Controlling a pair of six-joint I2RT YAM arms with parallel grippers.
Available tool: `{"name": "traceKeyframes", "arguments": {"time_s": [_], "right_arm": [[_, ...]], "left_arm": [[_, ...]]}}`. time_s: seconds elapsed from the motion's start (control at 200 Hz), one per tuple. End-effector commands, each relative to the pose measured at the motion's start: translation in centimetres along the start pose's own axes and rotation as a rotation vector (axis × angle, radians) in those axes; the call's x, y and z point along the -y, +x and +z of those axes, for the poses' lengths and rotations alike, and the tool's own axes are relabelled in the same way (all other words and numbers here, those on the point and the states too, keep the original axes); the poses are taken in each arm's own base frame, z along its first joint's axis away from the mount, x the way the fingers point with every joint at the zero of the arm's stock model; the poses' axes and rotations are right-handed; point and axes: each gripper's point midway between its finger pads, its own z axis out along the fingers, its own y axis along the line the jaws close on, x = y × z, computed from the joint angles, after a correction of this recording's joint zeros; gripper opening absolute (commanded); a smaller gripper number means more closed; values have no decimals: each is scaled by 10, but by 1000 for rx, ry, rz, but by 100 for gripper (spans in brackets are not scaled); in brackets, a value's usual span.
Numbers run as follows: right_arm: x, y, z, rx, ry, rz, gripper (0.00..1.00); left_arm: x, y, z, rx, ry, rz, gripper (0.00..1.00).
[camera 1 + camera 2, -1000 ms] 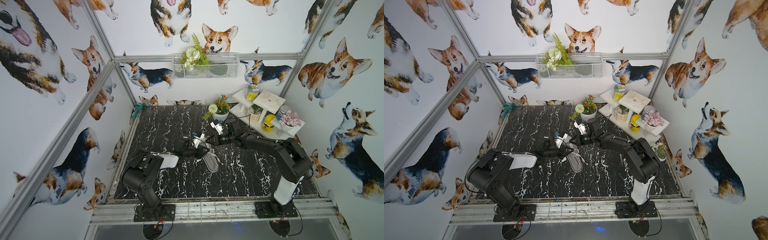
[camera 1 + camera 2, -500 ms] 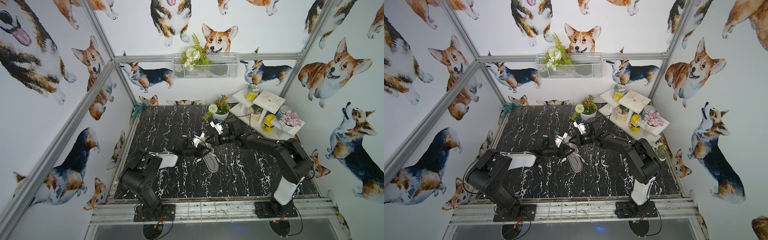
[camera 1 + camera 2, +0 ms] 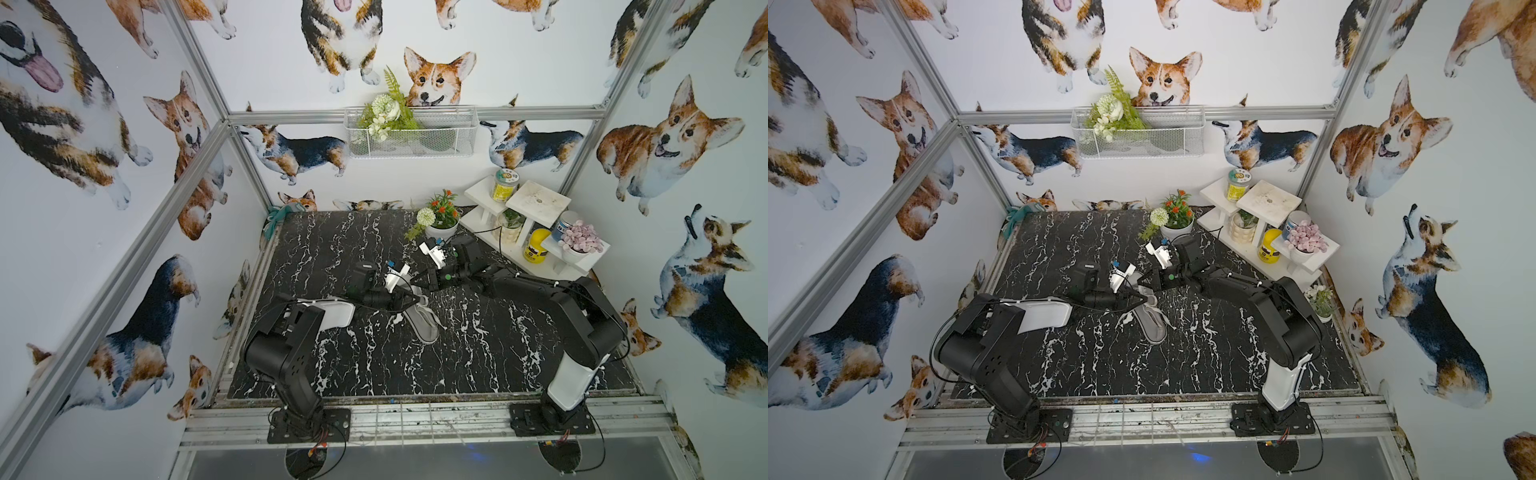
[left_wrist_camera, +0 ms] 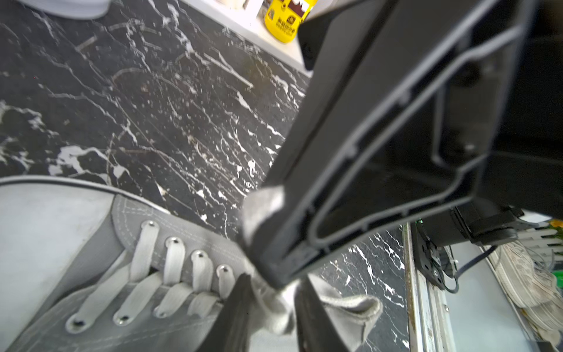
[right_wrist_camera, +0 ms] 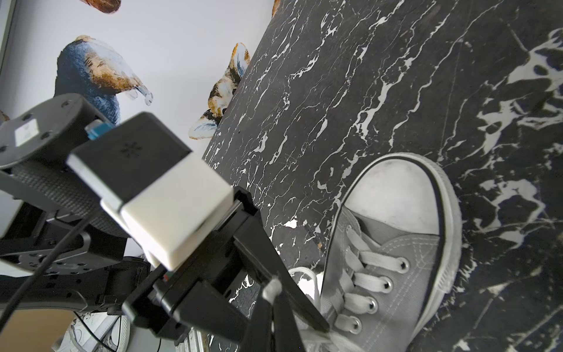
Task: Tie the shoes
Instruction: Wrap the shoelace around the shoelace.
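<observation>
A grey sneaker (image 3: 424, 326) (image 3: 1152, 326) with a white toe cap lies mid-table, its toe toward the front edge. Both grippers meet over its open top end. My left gripper (image 4: 272, 292) (image 3: 411, 297) has a bunch of white lace (image 4: 274, 307) pinched between its two dark fingers, just past the last eyelets. My right gripper (image 5: 273, 297) (image 3: 419, 284) is shut on another stretch of lace, whose frayed tip (image 5: 272, 285) sticks out between its fingers. In the left wrist view the right gripper's finger (image 4: 380, 152) fills the upper right and hides part of the laces.
A white stepped shelf (image 3: 536, 199) with jars, a yellow tub (image 3: 535, 251) and a pink flower pot stands at the back right corner. A potted plant (image 3: 440, 216) sits just behind the right wrist. A wire basket (image 3: 411, 133) hangs on the back wall.
Both grippers stay at the shoe's top end. The left one has shifted slightly there and now sits on the lace. The shoe and the right arm have not visibly moved.
</observation>
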Motion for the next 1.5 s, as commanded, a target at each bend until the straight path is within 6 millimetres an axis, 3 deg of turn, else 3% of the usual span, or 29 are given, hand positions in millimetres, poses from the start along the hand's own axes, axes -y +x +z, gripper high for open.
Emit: {"name": "traceKeyframes", "arguments": {"time_s": [0.0,0.295,0.33,0.35,0.42,0.701,0.856,1.051,1.281,1.491], "right_arm": [[-6,-1,0,0,-24,-22,0],[-3,1,1,-1,-14,-20,0],[-3,1,1,-1,-13,-20,0],[-3,0,1,1,-11,-22,0],[-1,0,0,0,-1,-22,0],[6,0,-19,26,42,-33,35],[14,5,-42,64,94,-50,44],[20,30,-57,99,143,-131,41],[9,43,-33,59,135,-242,34],[15,54,-21,9,164,-268,33]], "left_arm": [[4,-7,2,4,34,31,21],[4,-11,-1,35,13,26,0],[3,-14,-2,46,5,25,0],[2,-1,-3,29,-2,0,0],[-1,-1,-4,45,-20,-21,0],[-4,-4,-9,99,-56,-67,0],[-5,-6,-9,115,-57,-83,0],[-3,-7,-8,120,-46,-98,0],[0,-8,-8,115,-36,-93,0],[1,-6,-8,107,-34,-89,0]]}}
